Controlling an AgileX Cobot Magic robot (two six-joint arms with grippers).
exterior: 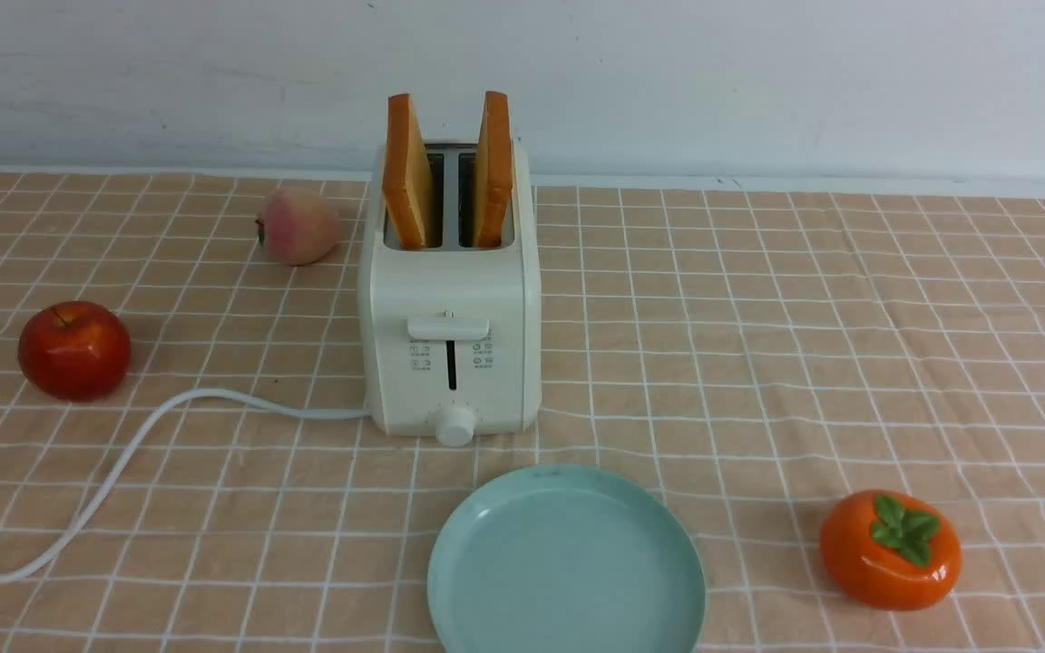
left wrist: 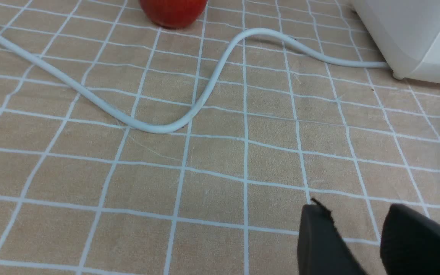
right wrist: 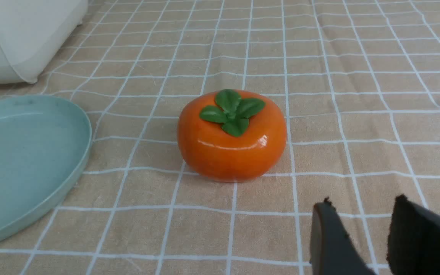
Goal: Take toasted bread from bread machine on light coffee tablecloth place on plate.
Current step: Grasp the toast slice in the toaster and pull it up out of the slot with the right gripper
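Note:
Two slices of toasted bread (exterior: pixel 407 172) (exterior: pixel 493 170) stand upright in the slots of the cream-white bread machine (exterior: pixel 450 317), leaning slightly apart. It sits mid-table on the tan grid tablecloth (exterior: pixel 758 345). The mint-blue plate (exterior: pixel 566 567) lies bare just in front of it. Neither arm shows in the front view. My left gripper (left wrist: pixel 357 208) hovers open over bare cloth, with the bread machine's corner (left wrist: pixel 414 34) beyond it. My right gripper (right wrist: pixel 363 201) is open with nothing between its fingers; the plate (right wrist: pixel 21 160) lies off to one side.
A white cord (exterior: pixel 123 462) snakes from the bread machine's left side to the front left edge. A red apple (exterior: pixel 74 350) and a peach (exterior: pixel 297 226) sit to the left. An orange persimmon (exterior: pixel 890 549) sits right of the plate, close ahead of the right gripper. A pale wall stands behind.

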